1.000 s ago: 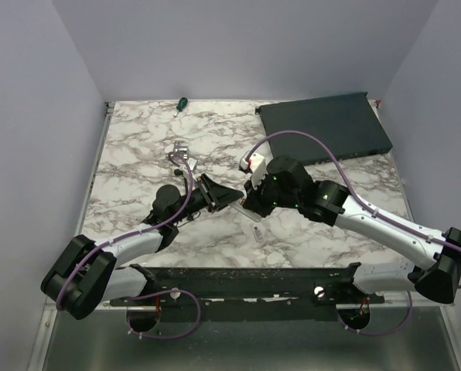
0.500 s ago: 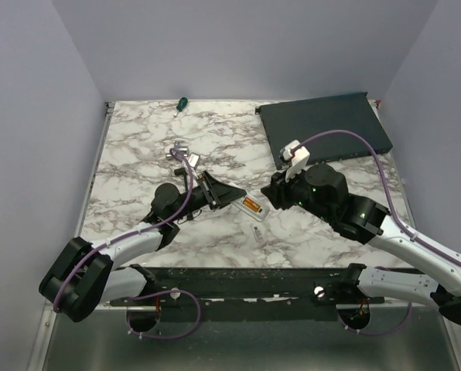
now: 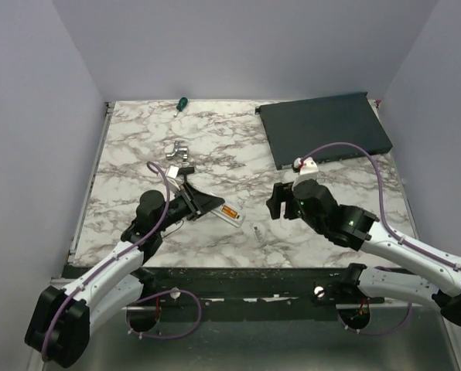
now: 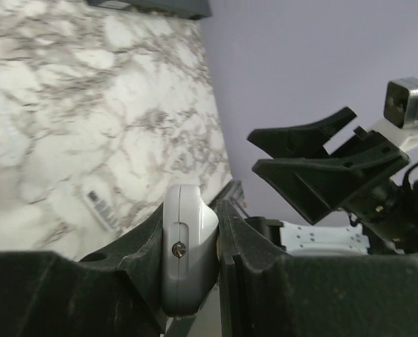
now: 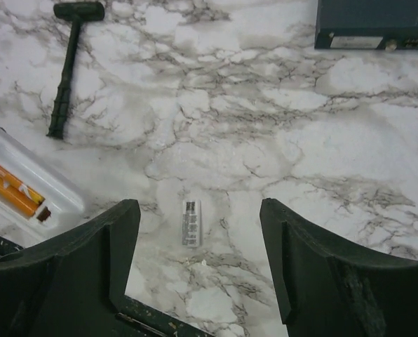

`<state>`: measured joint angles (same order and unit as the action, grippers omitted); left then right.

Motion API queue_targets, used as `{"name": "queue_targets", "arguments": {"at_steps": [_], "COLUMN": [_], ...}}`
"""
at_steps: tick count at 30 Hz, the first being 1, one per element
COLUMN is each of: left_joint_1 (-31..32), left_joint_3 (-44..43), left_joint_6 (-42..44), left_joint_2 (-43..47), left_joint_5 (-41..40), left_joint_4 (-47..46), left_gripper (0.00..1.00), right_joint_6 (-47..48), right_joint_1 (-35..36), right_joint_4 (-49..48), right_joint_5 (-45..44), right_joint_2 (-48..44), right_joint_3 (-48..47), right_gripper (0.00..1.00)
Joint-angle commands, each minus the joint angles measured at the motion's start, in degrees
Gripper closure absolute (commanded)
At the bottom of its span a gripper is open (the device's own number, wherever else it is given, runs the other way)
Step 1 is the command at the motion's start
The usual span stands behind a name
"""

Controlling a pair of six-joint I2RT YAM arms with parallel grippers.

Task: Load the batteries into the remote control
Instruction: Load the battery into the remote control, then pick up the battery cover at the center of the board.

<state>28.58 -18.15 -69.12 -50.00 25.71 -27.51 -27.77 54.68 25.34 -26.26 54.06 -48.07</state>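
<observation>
your left fingers (image 3: 212, 205) clamp the white remote control (image 3: 232, 216) near the front of the worktop (image 3: 138, 154), two orange batteries (image 5: 9, 194) lying in its open bay. your right fingers (image 3: 274, 201) stand wide and empty above a small white strip (image 5: 191, 223).

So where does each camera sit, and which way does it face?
Top external: fixed above and behind the arms, looking down on the marble table; the left arm and right arm show, bases at the bottom.
Left wrist: on the left arm, looking along the left end effector, shut on the remote control, toward the right end effector.
Right wrist: on the right arm, looking down at the table between its own open fingers.
Shared: both wrist views catch the remote control and a small grey strip on the table.
</observation>
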Motion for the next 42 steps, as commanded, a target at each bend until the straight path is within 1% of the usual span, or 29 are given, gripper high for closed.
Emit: {"name": "queue_targets", "arguments": {"at_steps": [1, 3, 5, 9, 13, 21, 25, 31, 35, 40, 42], "left_joint_1": [-6.30, -9.14, -10.55, -11.30, -11.75, -12.93, -13.02, -13.10, -13.11, -13.11, -13.11], "left_joint_3": [2.46, 3.30, 3.17, 2.07, 2.11, 5.08, 5.33, 5.24, 4.39, 3.48, 3.52], "left_joint_6": [3.99, 3.66, 3.83, 4.94, 4.60, -2.39, -3.77, -3.67, -2.49, -0.80, -0.66], "left_joint_2": [2.75, 2.24, 1.61, 0.98, -0.61, -7.54, -9.23, -8.40, -6.60, -4.38, -4.00], "left_joint_5": [0.80, 3.58, 5.33, 7.18, 9.03, 14.02, 15.21, 15.28, 14.40, 13.77, 13.64], "left_joint_4": [10.31, 9.41, 8.70, 8.09, 4.84, -9.76, -13.27, -13.05, -10.01, -6.32, -5.98], "left_gripper": [1.00, 1.00, 1.00, 1.00, 1.00, 1.00, 1.00, 1.00, 1.00, 1.00, 1.00], "right_joint_6": [-5.04, -5.37, -5.45, -6.65, -6.16, -6.53, -5.97, -4.17, -2.72, -2.11, -1.90], "right_joint_1": [0.08, 0.11, 0.53, 1.85, 2.61, 4.79, 5.06, 5.01, 5.17, 5.46, 5.60], "right_joint_4": [2.09, 1.91, -0.11, -4.19, -6.27, -8.43, -8.79, -8.97, -9.67, -9.77, -9.76], "right_joint_5": [5.98, 9.22, 11.44, 11.43, 12.31, 10.85, 9.89, 10.32, 11.01, 11.24, 11.36], "right_joint_2": [4.97, 8.30, 10.68, 12.34, 15.94, 21.25, 22.79, 24.07, 26.47, 28.80, 29.34], "right_joint_3": [3.18, 3.75, 5.49, 8.91, 9.44, 9.23, 9.05, 8.96, 8.23, 7.00, 6.70], "right_gripper": [0.23, 0.24, 0.28, 0.30, 0.30, 0.32, 0.32, 0.36, 0.44, 0.44, 0.41]}}
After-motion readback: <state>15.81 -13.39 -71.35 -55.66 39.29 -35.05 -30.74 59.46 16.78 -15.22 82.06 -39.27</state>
